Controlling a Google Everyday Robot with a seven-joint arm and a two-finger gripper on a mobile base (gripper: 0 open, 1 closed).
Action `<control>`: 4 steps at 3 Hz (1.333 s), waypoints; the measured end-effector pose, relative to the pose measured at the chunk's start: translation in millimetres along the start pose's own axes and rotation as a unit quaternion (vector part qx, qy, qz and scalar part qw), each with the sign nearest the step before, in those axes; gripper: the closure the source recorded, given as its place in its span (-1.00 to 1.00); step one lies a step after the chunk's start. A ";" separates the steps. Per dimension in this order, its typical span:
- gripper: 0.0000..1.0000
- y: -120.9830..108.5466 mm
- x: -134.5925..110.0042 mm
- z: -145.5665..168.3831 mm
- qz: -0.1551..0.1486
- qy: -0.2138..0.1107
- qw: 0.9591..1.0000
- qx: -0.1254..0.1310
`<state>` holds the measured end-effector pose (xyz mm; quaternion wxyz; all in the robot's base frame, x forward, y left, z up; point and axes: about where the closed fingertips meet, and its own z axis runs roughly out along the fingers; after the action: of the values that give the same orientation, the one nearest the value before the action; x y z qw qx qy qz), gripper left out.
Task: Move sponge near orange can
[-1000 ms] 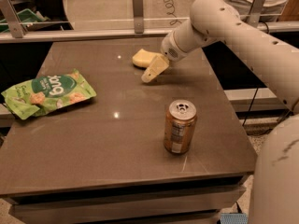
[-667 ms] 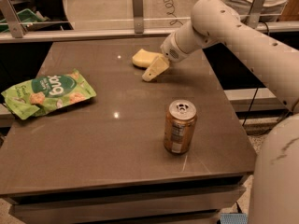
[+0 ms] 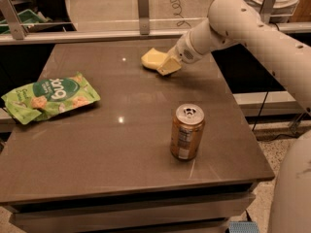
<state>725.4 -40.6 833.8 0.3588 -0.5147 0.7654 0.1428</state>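
The pale yellow sponge (image 3: 151,58) lies on the brown table (image 3: 97,144) at the far middle. My gripper (image 3: 165,67) comes in from the right on the white arm (image 3: 228,21) and sits right against the sponge's near right side, low over the table. The orange can (image 3: 187,132) stands upright near the front right of the table, well in front of the sponge and the gripper.
A green snack bag (image 3: 51,96) lies flat at the table's left edge. A rail with metal posts (image 3: 142,6) runs along the far edge. The table's right edge drops off just past the can.
My gripper has shifted slightly to the right and farther back, staying against the sponge. The sponge has shifted slightly to the right; the can and bag have not visibly moved.
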 end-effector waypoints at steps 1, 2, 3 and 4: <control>0.76 10.9 3.0 -28.6 -0.003 -0.003 1.000 -0.005; 1.00 26.5 4.1 -60.4 -0.021 -0.009 0.999 -0.035; 1.00 53.0 17.7 -90.7 -0.054 0.000 0.994 -0.092; 1.00 75.0 50.6 -124.0 -0.080 0.024 0.988 -0.134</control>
<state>598.0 -116.0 874.3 0.2788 -0.6206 0.7043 0.2027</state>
